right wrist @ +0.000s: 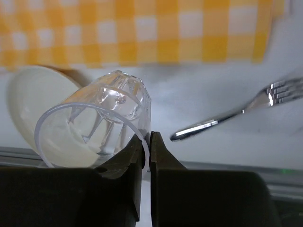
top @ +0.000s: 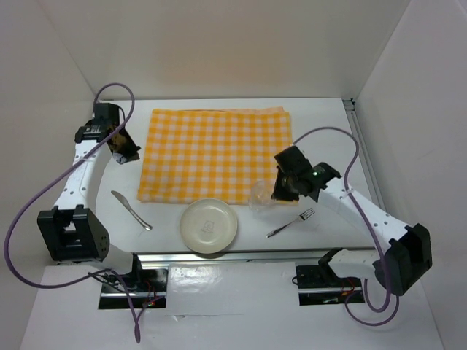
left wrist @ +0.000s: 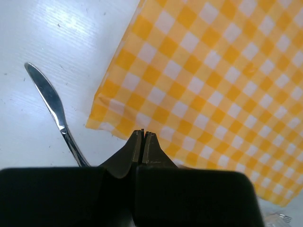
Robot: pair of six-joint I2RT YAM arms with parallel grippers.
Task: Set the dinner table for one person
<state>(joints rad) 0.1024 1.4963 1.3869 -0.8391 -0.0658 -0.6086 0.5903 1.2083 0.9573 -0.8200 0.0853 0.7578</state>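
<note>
The dinner table is a white top with a yellow-and-white checked cloth spread on it. A clear plastic cup sits by the cloth's front right corner. My right gripper is shut on the cup, its rim wall pinched between the fingers. A cream plate lies in front of the cloth, a knife to its left and a fork to its right. My left gripper is shut and empty, above the left edge of the cloth, with the knife to one side.
A metal rail runs along the table's near edge, just below the plate. White walls enclose the table at the back and on both sides. Purple cables loop from both arms. The fork lies right of the held cup.
</note>
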